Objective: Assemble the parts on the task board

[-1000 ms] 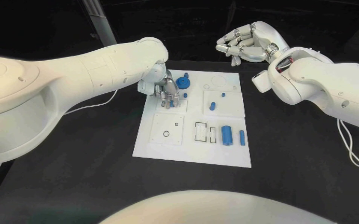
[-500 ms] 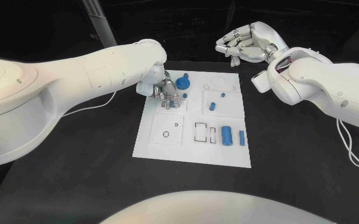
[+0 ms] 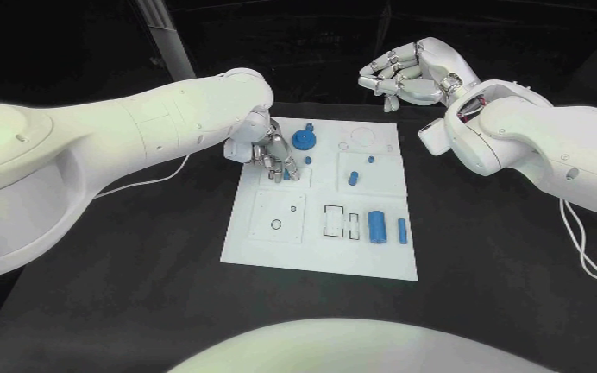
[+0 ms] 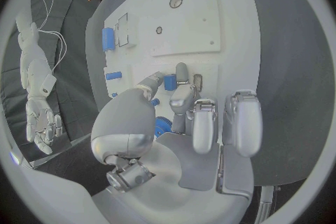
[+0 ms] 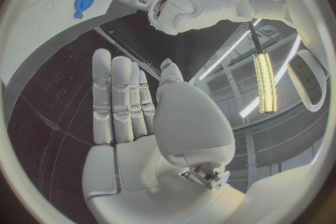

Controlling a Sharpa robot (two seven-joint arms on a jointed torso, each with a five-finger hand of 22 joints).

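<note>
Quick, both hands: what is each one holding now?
Left hand: pinching a small blue part over the white task board.
Right hand: open, holding nothing.

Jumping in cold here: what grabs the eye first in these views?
The left robot hand sits low over the far-left part of the white rectangular task board, pinching a small blue peg. Beside it lies a round blue gear-like disc, while the right robot hand hangs open beyond the board's far edge.
</note>
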